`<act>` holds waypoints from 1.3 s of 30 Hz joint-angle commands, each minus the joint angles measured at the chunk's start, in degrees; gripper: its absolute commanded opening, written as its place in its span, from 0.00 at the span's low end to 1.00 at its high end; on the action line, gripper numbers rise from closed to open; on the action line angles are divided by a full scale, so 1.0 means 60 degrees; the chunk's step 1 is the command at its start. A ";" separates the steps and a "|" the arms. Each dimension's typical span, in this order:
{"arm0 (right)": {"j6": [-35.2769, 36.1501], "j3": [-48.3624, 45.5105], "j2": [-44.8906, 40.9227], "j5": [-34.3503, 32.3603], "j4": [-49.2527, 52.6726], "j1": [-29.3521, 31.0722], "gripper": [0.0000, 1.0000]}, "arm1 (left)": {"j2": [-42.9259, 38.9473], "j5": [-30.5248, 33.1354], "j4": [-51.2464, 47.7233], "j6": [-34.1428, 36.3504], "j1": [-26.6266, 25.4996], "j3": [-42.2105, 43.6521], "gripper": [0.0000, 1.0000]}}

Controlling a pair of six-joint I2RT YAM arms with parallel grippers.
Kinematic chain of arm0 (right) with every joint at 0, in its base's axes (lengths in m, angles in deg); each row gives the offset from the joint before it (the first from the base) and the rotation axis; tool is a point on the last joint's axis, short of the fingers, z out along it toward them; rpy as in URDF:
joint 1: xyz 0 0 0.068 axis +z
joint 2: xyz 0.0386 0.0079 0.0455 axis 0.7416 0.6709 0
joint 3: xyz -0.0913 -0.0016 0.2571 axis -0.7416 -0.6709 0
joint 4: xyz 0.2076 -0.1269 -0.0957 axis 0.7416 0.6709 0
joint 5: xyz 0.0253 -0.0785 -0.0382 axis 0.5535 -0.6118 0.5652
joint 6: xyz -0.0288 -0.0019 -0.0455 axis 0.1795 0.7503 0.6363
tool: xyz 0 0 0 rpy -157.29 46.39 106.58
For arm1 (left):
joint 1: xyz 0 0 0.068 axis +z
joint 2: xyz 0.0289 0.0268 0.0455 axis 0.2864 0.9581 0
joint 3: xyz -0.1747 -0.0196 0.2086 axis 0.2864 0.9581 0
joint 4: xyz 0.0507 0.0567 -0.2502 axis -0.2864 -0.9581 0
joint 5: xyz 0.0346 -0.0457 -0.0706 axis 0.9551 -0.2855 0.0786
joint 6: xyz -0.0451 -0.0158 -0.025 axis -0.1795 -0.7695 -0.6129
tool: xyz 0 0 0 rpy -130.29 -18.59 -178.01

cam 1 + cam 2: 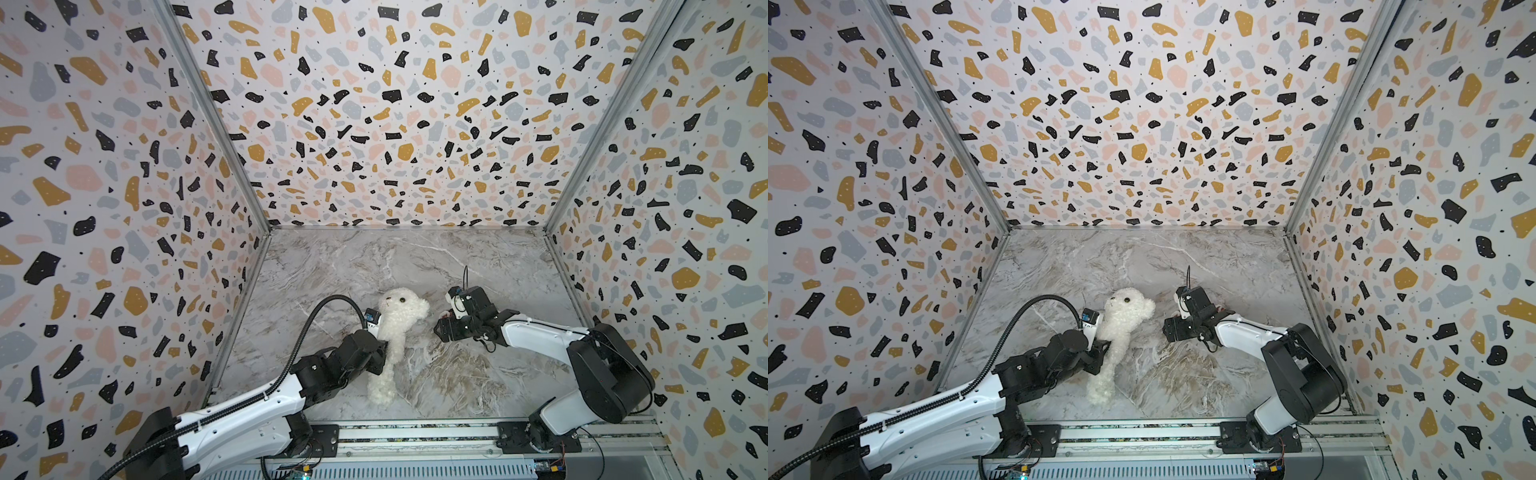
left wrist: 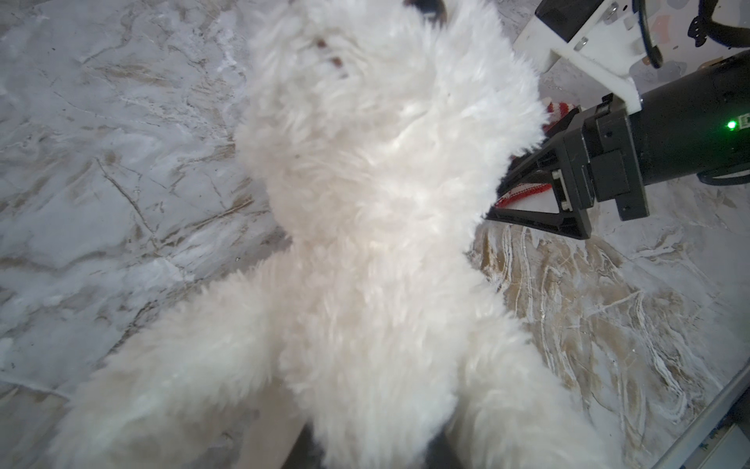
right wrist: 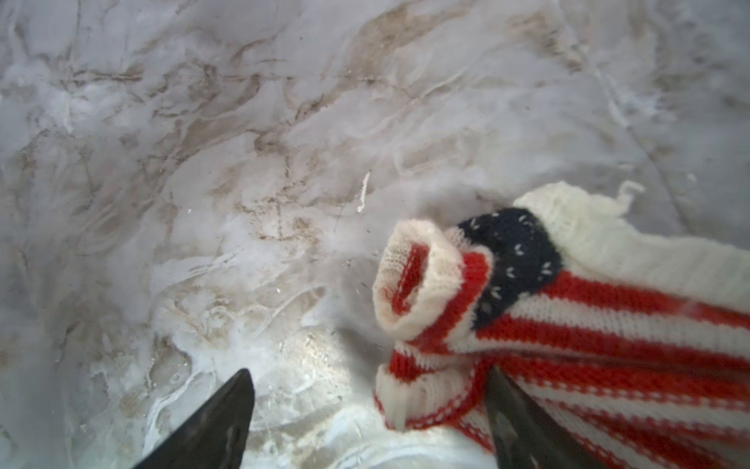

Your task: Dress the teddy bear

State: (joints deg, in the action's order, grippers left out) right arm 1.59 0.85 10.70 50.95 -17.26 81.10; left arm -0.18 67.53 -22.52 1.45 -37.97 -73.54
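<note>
The left end effector was clenched on the midsection of the teddy bear, with both fingers buried in the fur. In both top views the bear sat left of centre over the table, with its head toward the back wall and 1 leg trailing toward the near rail. Whether the bear rested on the table or was lifted clear could not be determined.

The right end effector was released. Its 2 fingers stood wide apart with bare table and knitted fabric between them. A knitted sweater, striped red and white with a navy patch, lay against 1 finger, with 1 cuff open toward the camera. In both top views the right end effector stood just beside the bear without touching it.
</note>
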 commanded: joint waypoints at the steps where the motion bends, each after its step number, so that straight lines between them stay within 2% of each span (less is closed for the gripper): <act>1: -0.0542 0.0083 0.0040 0.0408 -0.0646 0.0180 0.88 | -0.0085 0.0191 0.0625 0.0026 -0.0025 0.0073 0.28; 8: -0.0798 0.0784 0.0171 0.0856 -0.1211 0.0240 0.89 | -0.0044 0.0905 0.0096 0.0013 -0.0025 -0.0024 0.28; 11: -0.0624 0.1288 0.0439 0.1116 -0.1044 0.0120 0.89 | 0.0001 0.0858 0.0191 -0.0186 -0.0019 0.0002 0.28; 19: 0.0856 0.2135 0.0281 0.0755 0.1255 -0.0301 0.89 | -0.0172 0.0583 0.0195 -0.0638 -0.0010 0.0274 0.29; 22: 0.1140 0.1882 -0.0040 0.0399 0.1882 -0.0566 0.90 | -0.0301 0.0543 0.0165 -0.0780 -0.0011 0.0337 0.29; 29: 0.0405 0.0378 -0.1172 0.0547 0.1489 -0.1643 0.96 | -0.0352 0.0816 0.0201 -0.0753 -0.0014 0.0237 0.29; 39: -0.0230 -0.0714 -0.1830 0.0176 0.1366 -0.1747 0.98 | -0.0373 0.0833 0.0661 -0.0547 0.0010 0.0425 0.31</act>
State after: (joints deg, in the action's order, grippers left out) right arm 2.20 -2.56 1.35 53.00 -9.65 70.54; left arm -1.50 71.22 -22.35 -2.70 -37.97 -71.53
